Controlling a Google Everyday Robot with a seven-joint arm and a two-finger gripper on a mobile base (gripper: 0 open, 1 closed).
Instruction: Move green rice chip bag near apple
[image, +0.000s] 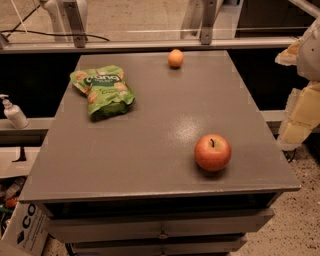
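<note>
The green rice chip bag (103, 91) lies flat on the grey table (160, 150) at its far left. The apple (213, 152), red-orange with a dark stem, stands at the near right of the table, well apart from the bag. My gripper (299, 117) shows as pale white and yellowish parts at the right edge of the view. It hangs off the table's right side, away from both the bag and the apple.
A small orange round fruit (175, 58) sits at the table's far edge. A white pump bottle (14, 113) stands on a ledge to the left. A railing (150, 44) runs behind the table. Drawers (160, 225) are under the tabletop.
</note>
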